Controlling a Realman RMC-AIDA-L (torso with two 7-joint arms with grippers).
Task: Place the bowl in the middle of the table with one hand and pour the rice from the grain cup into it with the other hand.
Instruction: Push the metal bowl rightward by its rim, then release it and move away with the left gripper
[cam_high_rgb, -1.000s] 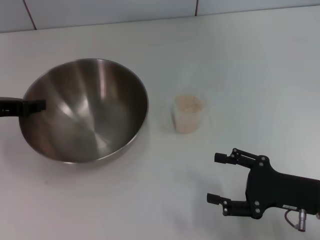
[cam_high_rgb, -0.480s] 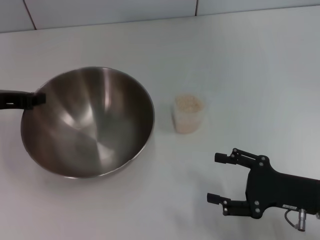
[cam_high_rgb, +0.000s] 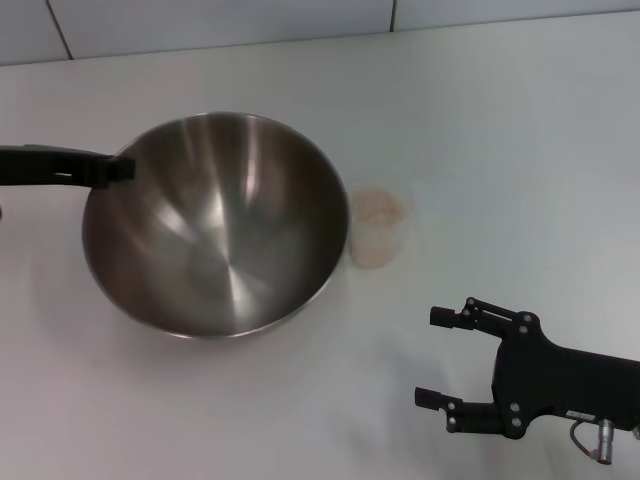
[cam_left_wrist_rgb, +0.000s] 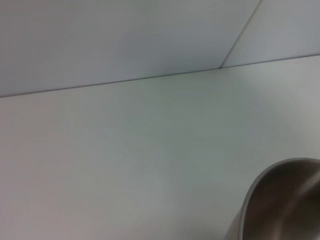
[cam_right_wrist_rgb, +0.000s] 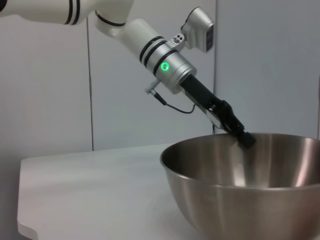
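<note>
The steel bowl (cam_high_rgb: 215, 225) is at centre-left of the white table (cam_high_rgb: 500, 130). My left gripper (cam_high_rgb: 115, 168) is shut on the bowl's left rim; the right wrist view shows it (cam_right_wrist_rgb: 245, 138) gripping the rim of the bowl (cam_right_wrist_rgb: 245, 195). The bowl's edge (cam_left_wrist_rgb: 280, 200) shows in the left wrist view. The clear grain cup (cam_high_rgb: 377, 240) stands upright just right of the bowl, full of rice (cam_high_rgb: 377, 207); the bowl's rim reaches its left side in the head view. My right gripper (cam_high_rgb: 426, 357) is open and empty near the front right, well short of the cup.
A grey wall with panel seams (cam_high_rgb: 392, 14) runs behind the table's far edge. The left arm (cam_right_wrist_rgb: 150, 42) reaches over the table from the left. The table's corner (cam_right_wrist_rgb: 25, 227) shows in the right wrist view.
My left gripper has carried the bowl to the right, so its rim now reaches the cup. The cup and the right gripper have not moved.
</note>
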